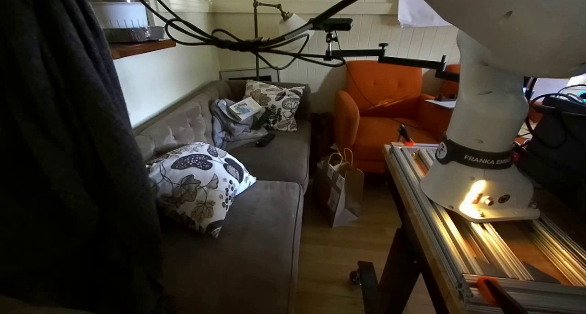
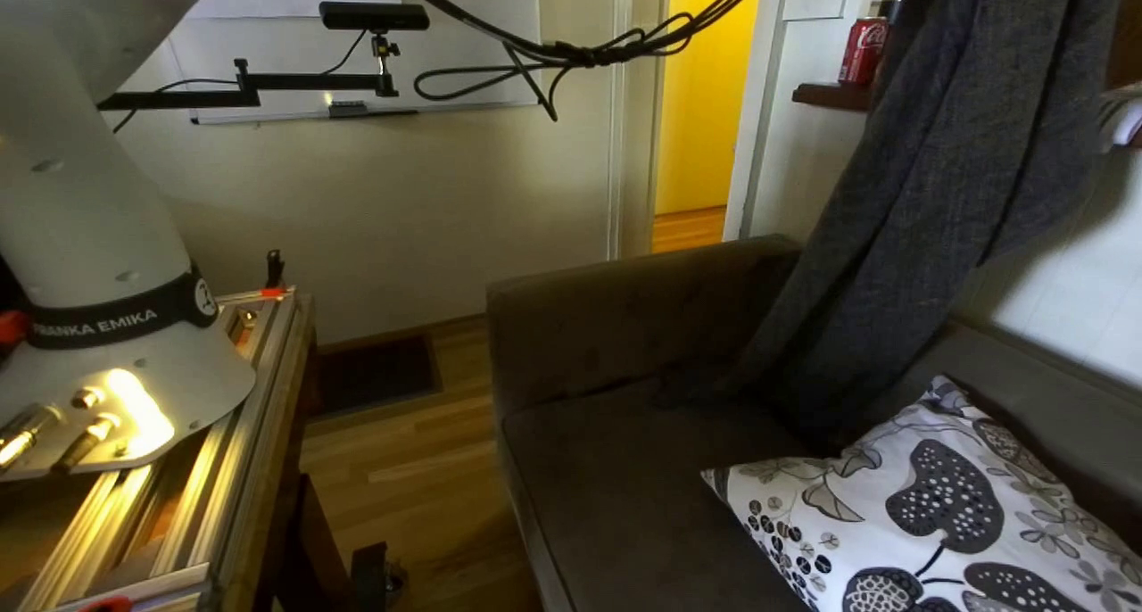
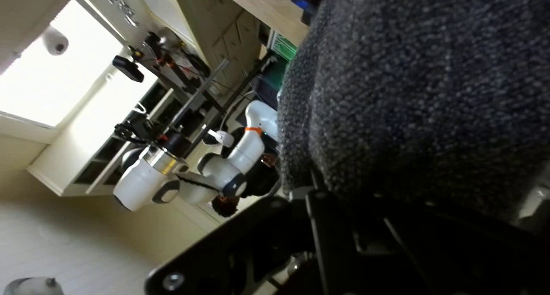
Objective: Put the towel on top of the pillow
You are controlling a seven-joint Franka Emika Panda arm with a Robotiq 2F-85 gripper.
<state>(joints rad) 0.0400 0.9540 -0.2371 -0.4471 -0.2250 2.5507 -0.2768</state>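
Observation:
The dark grey towel hangs in long folds at the left of an exterior view. It also hangs in an exterior view, its lower end reaching the sofa seat beside the pillow. The patterned white pillow lies tilted on the sofa; it also shows in an exterior view. My gripper is shut on the towel, which fills the right of the wrist view. Its fingertips are hidden in the cloth. The gripper is outside both exterior views.
The grey sofa runs along the wall. A second pillow, a grey cloth, a book and a remote lie at its far end. A shelf juts from the wall. A paper bag stands on the floor.

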